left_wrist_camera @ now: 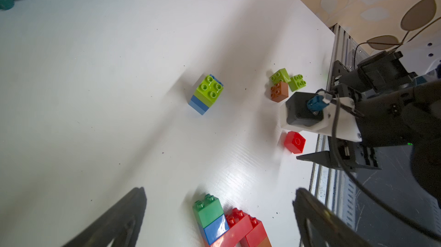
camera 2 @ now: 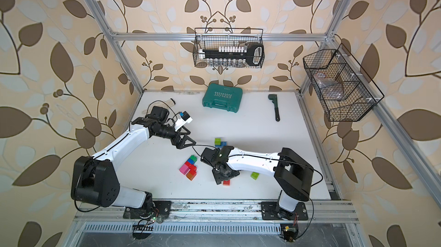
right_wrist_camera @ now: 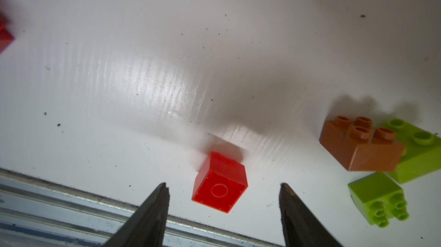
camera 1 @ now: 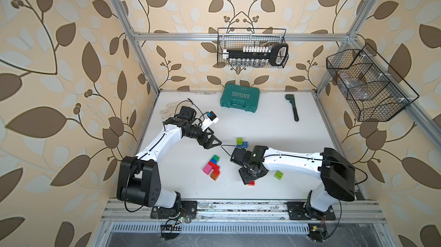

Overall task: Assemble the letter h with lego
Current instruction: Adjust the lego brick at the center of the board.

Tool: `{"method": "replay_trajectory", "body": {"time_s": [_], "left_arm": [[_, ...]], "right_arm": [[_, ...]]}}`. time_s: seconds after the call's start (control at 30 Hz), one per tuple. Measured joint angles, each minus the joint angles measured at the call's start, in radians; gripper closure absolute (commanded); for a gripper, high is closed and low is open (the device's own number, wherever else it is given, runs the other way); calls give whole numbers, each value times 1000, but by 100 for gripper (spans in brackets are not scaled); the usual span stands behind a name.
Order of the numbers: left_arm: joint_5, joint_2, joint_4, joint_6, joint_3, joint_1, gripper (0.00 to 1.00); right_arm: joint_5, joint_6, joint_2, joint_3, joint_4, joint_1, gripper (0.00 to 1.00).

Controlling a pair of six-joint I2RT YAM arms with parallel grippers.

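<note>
While the right claw [right_wrist_camera: 223, 186] is hanging just above the tabletop [camera 1: 274, 133] near its front edge, its jaws are standing apart on either side of a lone red brick [right_wrist_camera: 220, 176]. There are clear gaps on both sides, so it is gripping nothing. That brick is lying tipped over with its hollow underside facing the claw. In my judgement this is making a clean pinch awkward, and the brick will likely need turning before its studs can mate with anything. The left claw [left_wrist_camera: 219, 191] is likewise spread wide and empty, hovering over bare tabletop just beyond the part-built figure [camera 1: 213, 167], probably held clear so the arms are not crowding each other. That figure, a cluster of green, blue, red, pink and orange bricks, is sitting between the two arms and is not yet reading as a complete h. Spare lego is lying scattered. A lime-on-blue stack [camera 1: 240, 142] is standing farther back, and an orange brick [right_wrist_camera: 358, 149] is touching a lime brick [right_wrist_camera: 421, 152], with a second lime brick [right_wrist_camera: 379, 198] on its side just beside them. One risk I am noting: the red brick is resting close to the edge rail [right_wrist_camera: 71, 200] and could be nudged off.
</note>
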Motion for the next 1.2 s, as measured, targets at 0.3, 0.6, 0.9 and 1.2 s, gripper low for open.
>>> {"method": "replay_trajectory", "body": {"time_s": [0.3,0.6,0.9,1.2], "left_arm": [[0,0,-1,-5,0,12,1],[-1,0,-1,-15,0,12,1],[0,31,-22,-77,24,12,2],[66,56,-144,-293,220,4,2]], "right_arm": [[-61,181,23,-62,57,11,46],[-89,268,38,-104,133,18,71],[38,249,-4,-115,150,39,93],[339,-139,-472,-268,488,79,90]]}}
